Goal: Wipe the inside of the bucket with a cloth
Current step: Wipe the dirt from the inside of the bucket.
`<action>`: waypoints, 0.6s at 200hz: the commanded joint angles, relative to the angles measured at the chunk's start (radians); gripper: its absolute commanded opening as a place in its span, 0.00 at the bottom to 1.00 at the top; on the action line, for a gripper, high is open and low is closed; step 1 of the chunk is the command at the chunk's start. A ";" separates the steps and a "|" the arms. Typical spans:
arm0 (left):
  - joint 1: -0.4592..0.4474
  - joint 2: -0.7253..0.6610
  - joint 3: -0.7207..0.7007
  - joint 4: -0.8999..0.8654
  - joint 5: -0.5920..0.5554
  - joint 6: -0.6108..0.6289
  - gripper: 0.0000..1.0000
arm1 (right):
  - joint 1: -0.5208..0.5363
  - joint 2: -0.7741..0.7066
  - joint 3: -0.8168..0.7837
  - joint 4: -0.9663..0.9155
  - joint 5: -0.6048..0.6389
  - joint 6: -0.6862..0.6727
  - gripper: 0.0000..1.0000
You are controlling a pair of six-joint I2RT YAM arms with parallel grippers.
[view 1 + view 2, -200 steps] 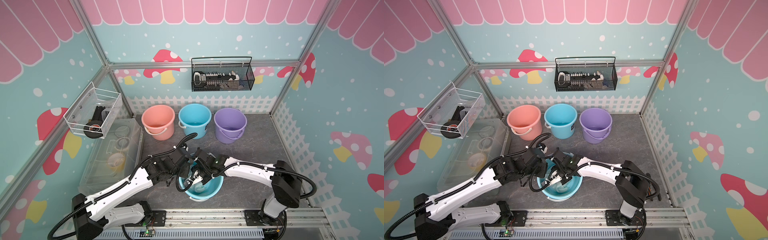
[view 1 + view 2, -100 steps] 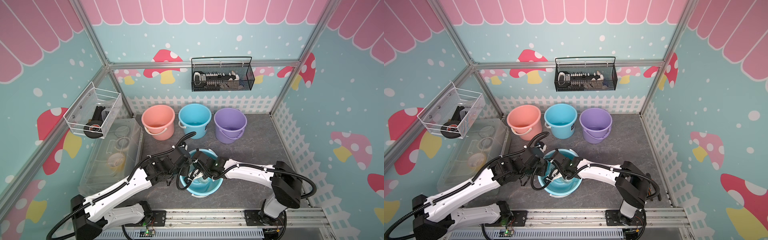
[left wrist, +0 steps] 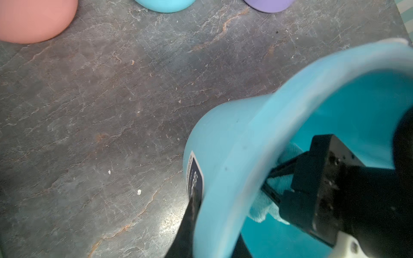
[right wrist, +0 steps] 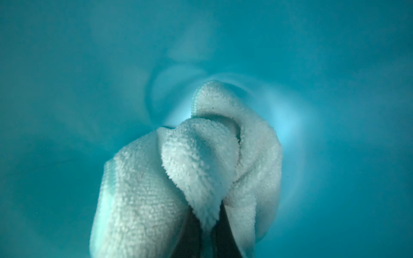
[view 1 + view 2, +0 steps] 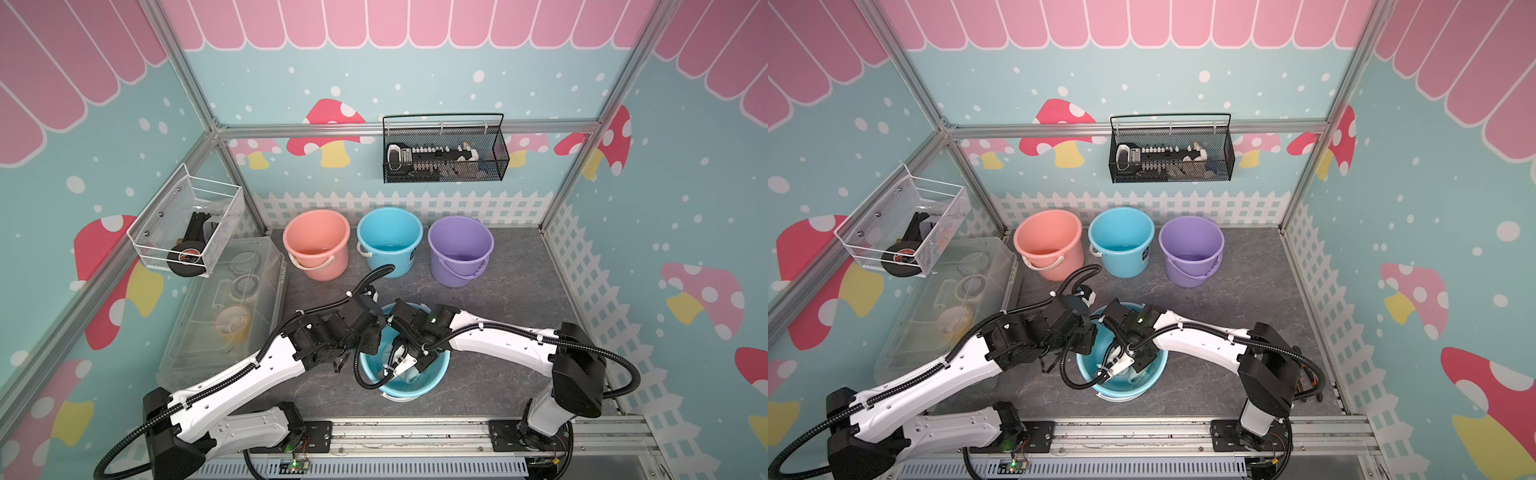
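The right end effector is deep inside the bucket, fingers pressed together on a bunched, pale cloth; the cloth bulges ahead of the fingers towards the bucket's bottom, blue wall all round it; the left end effector pinches the bucket's rim, one finger outside by the label; in both top views the bucket is near the front of the grey tabletop, between the arms; a pink bucket, blue bucket and purple bucket line the back.
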State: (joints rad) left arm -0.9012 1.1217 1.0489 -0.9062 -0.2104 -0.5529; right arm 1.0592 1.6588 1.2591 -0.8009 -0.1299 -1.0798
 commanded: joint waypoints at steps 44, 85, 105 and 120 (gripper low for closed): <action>0.001 0.004 0.055 0.100 -0.018 -0.035 0.00 | 0.019 -0.055 -0.088 0.439 -0.083 0.143 0.00; 0.001 0.001 0.059 0.098 -0.018 -0.032 0.00 | 0.025 -0.055 -0.117 0.550 0.210 0.110 0.00; 0.001 0.000 0.062 0.089 -0.020 -0.031 0.00 | 0.024 -0.053 -0.127 0.513 0.347 0.039 0.00; 0.001 -0.002 0.064 0.086 -0.020 -0.029 0.00 | 0.025 -0.053 -0.125 0.453 0.420 -0.006 0.00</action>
State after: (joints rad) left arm -0.8970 1.1259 1.0615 -0.9253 -0.2363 -0.5438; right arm 1.0630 1.6287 1.1370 -0.3737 0.1192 -1.0210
